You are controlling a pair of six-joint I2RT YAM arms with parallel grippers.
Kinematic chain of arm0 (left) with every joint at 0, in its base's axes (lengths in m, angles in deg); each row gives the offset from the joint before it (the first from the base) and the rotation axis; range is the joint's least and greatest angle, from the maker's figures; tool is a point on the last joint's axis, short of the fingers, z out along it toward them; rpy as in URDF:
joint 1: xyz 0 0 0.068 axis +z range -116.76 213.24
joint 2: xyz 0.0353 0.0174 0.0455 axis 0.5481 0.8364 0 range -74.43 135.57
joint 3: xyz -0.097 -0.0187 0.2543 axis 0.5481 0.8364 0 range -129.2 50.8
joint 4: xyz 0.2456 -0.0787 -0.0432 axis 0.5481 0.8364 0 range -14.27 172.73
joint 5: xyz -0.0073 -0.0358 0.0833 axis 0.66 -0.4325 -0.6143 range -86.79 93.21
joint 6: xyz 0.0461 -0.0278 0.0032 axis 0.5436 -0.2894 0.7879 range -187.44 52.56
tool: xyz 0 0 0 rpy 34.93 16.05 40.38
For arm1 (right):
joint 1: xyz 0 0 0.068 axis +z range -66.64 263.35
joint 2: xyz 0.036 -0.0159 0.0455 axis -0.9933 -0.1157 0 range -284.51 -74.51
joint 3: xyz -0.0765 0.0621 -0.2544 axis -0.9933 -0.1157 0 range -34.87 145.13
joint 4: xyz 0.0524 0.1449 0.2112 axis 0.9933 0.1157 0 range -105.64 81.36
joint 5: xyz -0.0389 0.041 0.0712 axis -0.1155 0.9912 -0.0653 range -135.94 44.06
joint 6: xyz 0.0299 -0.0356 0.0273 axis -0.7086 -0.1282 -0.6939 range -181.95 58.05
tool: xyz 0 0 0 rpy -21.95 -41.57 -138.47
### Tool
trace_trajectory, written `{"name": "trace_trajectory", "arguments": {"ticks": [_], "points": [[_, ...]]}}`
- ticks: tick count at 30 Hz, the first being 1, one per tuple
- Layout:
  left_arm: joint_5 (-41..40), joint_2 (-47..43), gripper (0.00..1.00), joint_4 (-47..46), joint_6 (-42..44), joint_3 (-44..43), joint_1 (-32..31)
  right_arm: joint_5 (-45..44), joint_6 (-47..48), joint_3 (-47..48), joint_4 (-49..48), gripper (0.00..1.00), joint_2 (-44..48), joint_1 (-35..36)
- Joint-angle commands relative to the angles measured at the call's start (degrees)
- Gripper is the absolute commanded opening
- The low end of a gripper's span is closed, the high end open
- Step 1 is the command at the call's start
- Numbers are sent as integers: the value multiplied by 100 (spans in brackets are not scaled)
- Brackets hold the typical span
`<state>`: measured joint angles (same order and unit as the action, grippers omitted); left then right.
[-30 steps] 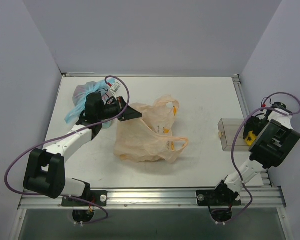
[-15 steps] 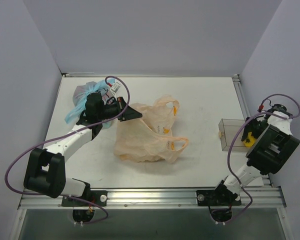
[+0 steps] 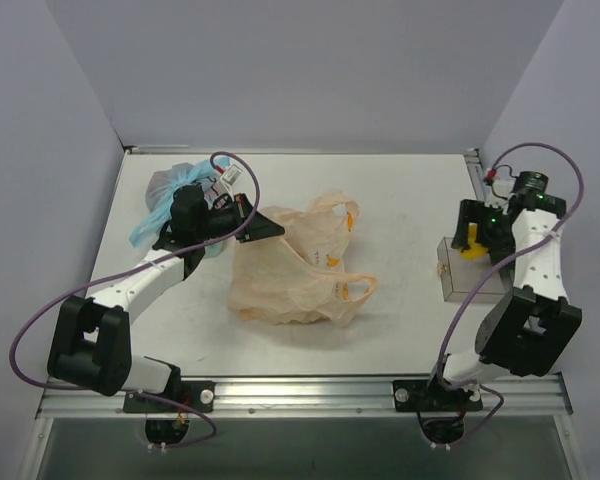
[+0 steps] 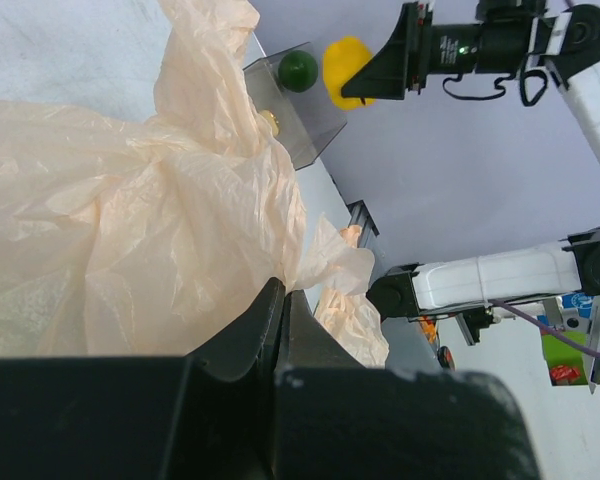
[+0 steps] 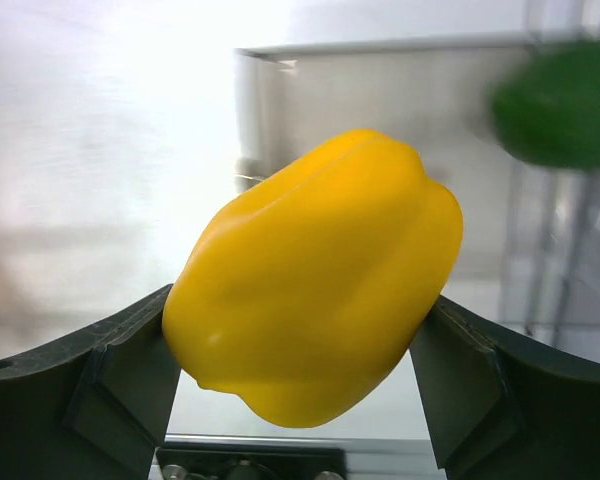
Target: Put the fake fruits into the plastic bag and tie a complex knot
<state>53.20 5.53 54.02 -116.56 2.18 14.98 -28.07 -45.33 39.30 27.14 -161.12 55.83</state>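
Right arm has swung in from the far right edge and now reaches over the far end of the clear rectangular plastic box [image 3: 467,278]; left arm is unchanged from a second ago.

Right claw [image 3: 469,243] is clamped on a smooth yellow plastic fruit [image 5: 315,275], pepper-shaped. Wrist view shows both fingers pressed against its sides. The fruit is off the tabletop [image 3: 400,190], over the box's far edge and well apart from the bag. Left wrist view shows the same fruit [image 4: 346,68] in the air beyond the box [image 4: 305,125].

A round dark green fruit [image 4: 298,70] sits inside the box, blurred in the right wrist view [image 5: 565,105]. Something small and yellowish shows on the outside of the box's left wall, too small to tell.

The thin, translucent peach-orange plastic bag [image 3: 290,275] lies crumpled mid-tabletop. Its two loop handles [image 3: 345,215] point right, apart from each other and untied.

Left claw [image 3: 270,225] is fully closed, pinching the bag's left upper edge. In the wrist view the film [image 4: 110,200] bunches right at the closed fingertips [image 4: 272,310].

A clear bag with light-blue tied handles [image 3: 170,195] sits at the far left corner, beside the left arm.
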Motion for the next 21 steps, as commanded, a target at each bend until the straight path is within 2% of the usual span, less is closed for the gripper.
{"name": "trace_trajectory", "arguments": {"ticks": [1, 6, 11, 18, 21], "points": [[80, -33, 0, -316, 17, -104, 33, 752, -597, 535, 397, 60, 478, 1314], [63, -51, 0, -325, -27, -130, 42, 350, -1265, 1046, -155, 59, 259, 3207], [10, -95, 0, -325, -106, -121, 77, -195, -1425, 1363, -499, 59, -409, 4920], [36, -227, 0, -333, -176, -34, 174, -513, -1486, 1188, -868, 59, -946, 6389], [19, -209, 0, -342, -264, 19, 209, -337, -1627, 969, -1044, 59, -963, 6619]]}}
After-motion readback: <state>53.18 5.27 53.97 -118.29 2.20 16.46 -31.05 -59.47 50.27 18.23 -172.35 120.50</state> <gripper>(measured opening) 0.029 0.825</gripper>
